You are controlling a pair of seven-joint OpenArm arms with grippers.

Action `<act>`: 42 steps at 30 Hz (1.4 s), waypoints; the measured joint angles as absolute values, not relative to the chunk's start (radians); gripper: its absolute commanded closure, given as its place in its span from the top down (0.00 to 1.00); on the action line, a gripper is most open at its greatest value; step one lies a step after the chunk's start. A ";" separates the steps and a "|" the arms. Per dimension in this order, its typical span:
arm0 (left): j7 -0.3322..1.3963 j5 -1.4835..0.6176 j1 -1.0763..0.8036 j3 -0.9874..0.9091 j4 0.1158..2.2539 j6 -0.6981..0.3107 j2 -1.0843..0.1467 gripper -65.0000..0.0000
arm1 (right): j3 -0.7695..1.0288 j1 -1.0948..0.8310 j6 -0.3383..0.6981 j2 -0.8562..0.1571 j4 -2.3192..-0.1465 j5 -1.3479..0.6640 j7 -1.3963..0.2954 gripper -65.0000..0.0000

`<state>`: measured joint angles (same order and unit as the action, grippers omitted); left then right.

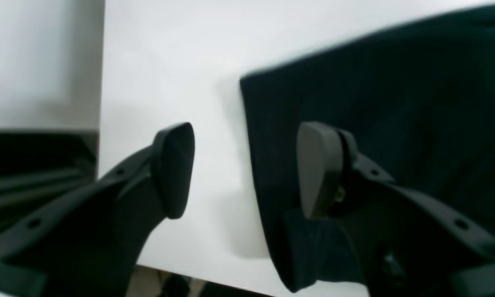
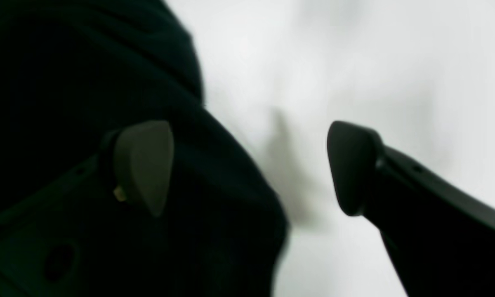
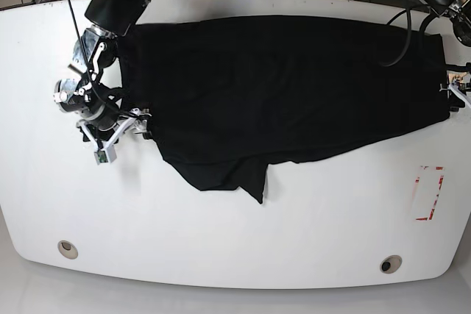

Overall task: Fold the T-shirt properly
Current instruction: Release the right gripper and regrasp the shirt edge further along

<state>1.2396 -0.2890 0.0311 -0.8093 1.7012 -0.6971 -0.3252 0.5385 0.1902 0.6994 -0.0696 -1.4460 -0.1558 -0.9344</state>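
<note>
T-shirt (image 3: 280, 86) shows no print; left hand (image 1: 247, 169) and right hand (image 2: 247, 165) both released, straddling its edges.

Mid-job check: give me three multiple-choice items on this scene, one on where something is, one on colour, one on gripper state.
1. Where does the T-shirt lie?
A. Spread along the table's far half
B. Bunched at the near edge
C. Hanging off the table

2. What colour is the table?
A. Brown
B. White
C. Blue

3. How do the left gripper's jaws stand?
A. Clamped on cloth
B. Shut on nothing
C. Apart, astride the shirt's edge

Answers: 1 A, the base view shows it stretched across the far side. 2 B, bare top is white. 3 C, the left wrist view shows one pad over the table, one over fabric.
</note>
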 measured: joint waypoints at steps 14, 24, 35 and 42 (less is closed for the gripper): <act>1.237 -0.292 0.030 -0.809 1.670 -0.697 -0.326 0.57 | 0.496 0.228 0.697 -0.075 -1.251 -0.161 -0.811 0.86; 1.142 -0.293 0.032 -0.808 1.632 -0.697 -0.327 0.57 | 0.453 0.186 0.697 -0.016 -1.301 -0.163 -0.791 0.81; 1.040 -0.285 0.096 -0.725 1.379 -0.697 -0.369 0.58 | 0.415 0.177 0.695 -0.004 -1.312 -0.160 -0.815 0.20; 0.950 -0.216 0.152 -0.715 1.240 -0.700 -0.377 0.58 | 0.417 0.175 0.696 -0.003 -1.312 -0.158 -0.823 0.00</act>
